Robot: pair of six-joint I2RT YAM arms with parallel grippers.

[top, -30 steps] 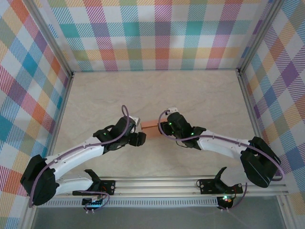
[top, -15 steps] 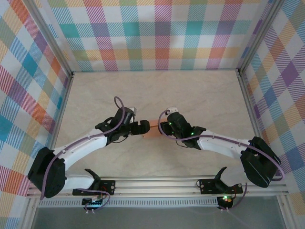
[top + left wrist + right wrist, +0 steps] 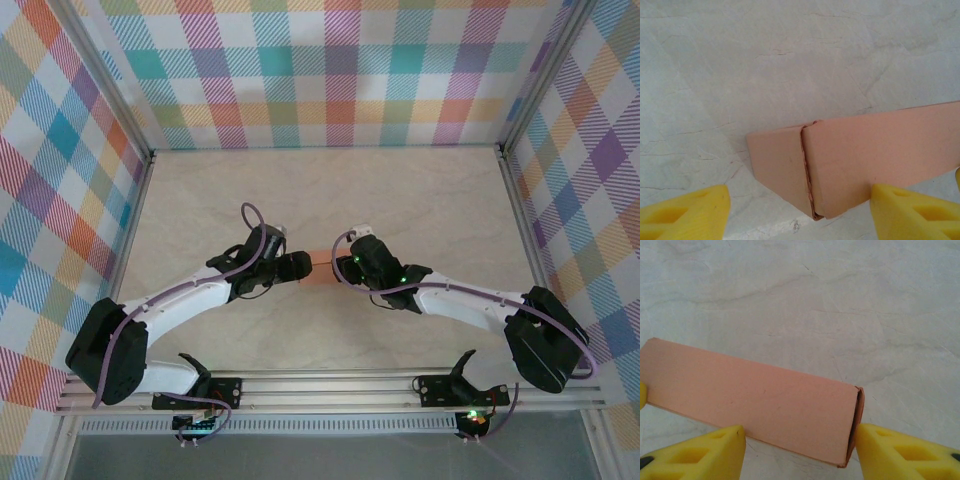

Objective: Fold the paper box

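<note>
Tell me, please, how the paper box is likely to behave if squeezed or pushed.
The paper box looks like thin, hollow card, so a firm squeeze would probably dent it. It seems light, and its flat faces on the smooth table suggest it would slide rather than roll.

The paper box (image 3: pixel 320 267) lies mid-table with the left gripper (image 3: pixel 300 266) at its left end and the right gripper (image 3: pixel 345 268) at its right end, so there is no way in along its length. In the left wrist view a strip of bare table shows between one yellow finger (image 3: pixel 687 212) and the box's end; the other finger sits against the card. Behind the box the table (image 3: pixel 420 200) is open up to the plaid back wall (image 3: pixel 340 80). On the near side the table straight in front of the box is open, with an arm coming in from either side, and the side walls (image 3: pixel 60 200) close off the flanks.
</note>
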